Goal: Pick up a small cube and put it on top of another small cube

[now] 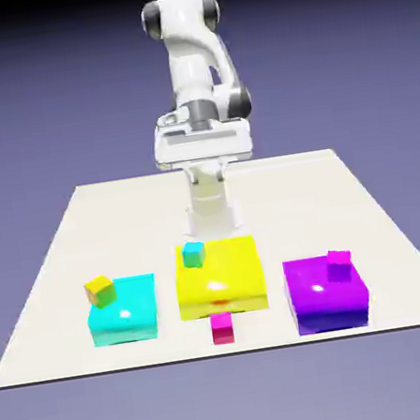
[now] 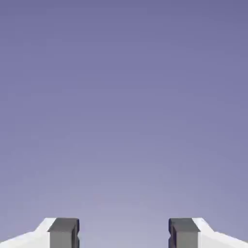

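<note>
Four small cubes show in the exterior view. A yellow one rests on a big cyan block. A teal one sits on a big yellow block. A magenta one lies on a big purple block. A crimson one stands on the table in front of the yellow block. My gripper hangs high above the table's far side, well away from all cubes. It is open, and the hand view shows only the backdrop between its fingertips.
The white table carries the three big blocks in a row near its front edge. The arm's base column stands just behind the yellow block.
</note>
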Robot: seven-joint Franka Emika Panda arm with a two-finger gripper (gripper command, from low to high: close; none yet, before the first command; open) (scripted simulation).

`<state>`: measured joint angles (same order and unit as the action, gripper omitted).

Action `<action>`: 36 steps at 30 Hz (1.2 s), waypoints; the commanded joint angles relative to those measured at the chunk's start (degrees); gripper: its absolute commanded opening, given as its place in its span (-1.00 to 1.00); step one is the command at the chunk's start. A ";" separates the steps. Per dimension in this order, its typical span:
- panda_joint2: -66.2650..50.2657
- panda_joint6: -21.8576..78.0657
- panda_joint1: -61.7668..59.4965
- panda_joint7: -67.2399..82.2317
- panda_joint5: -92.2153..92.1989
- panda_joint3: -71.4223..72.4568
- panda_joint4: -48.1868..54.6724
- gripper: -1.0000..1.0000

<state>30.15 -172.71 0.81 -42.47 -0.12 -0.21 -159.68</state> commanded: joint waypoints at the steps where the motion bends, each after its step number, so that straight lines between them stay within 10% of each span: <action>1: -2.08 1.08 0.10 -0.01 -0.10 -0.18 1.10 0.00; 23: -47.75 24.82 2.30 -0.20 -2.29 -4.05 25.23 0.00; 30: -58.00 16.15 1.38 0.68 -3.53 -2.87 26.57 0.00; 31: -58.00 16.15 1.38 0.68 -3.53 -2.87 26.57 -1.00; 36: -49.70 23.43 2.15 -0.05 -2.52 -3.86 25.56 -1.00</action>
<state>-19.55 -149.28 2.95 -42.47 -2.69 -4.06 -134.11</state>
